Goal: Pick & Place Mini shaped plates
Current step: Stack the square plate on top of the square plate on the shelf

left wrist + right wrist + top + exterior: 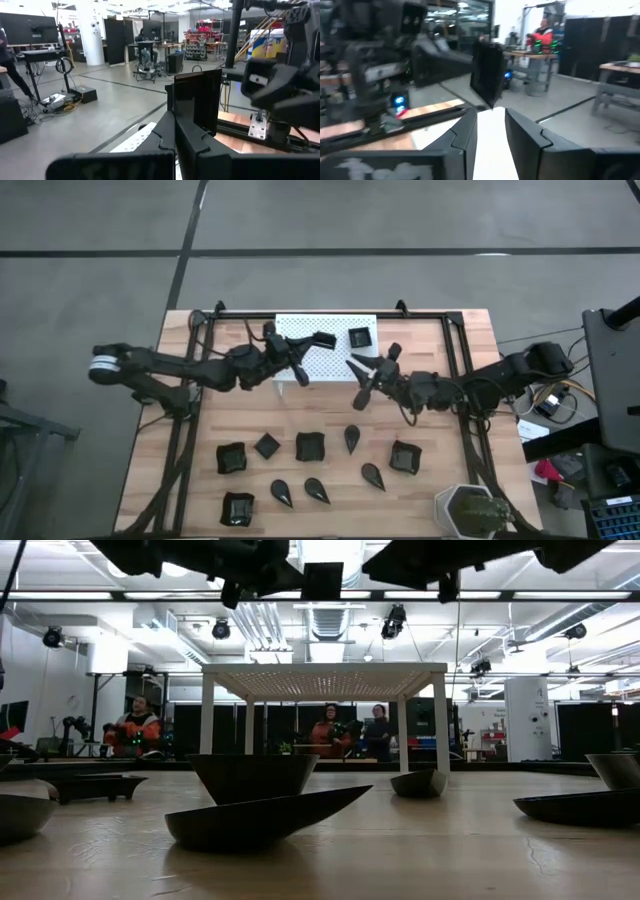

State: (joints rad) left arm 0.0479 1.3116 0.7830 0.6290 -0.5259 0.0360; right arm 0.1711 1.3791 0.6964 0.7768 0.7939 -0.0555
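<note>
My left gripper is over the white perforated stand, shut on a small black square plate. The low view shows that plate high above the stand's top. Another square plate sits flat on the stand's far right part. Several black square and teardrop plates rest on the table's near half. My right gripper hangs open by the stand's right near corner, touching nothing. Its wrist view looks between the spread fingers at the held plate. My left gripper pinches the square plate by its lower edge between the two fingers. The plate stands on edge beyond the fingertips and is lifted clear above the stand.
A grey-green pot stands at the table's near right corner. Black frame rails run along both sides of the table. The two grippers are close together around the stand's middle. People sit in the room behind the table.
</note>
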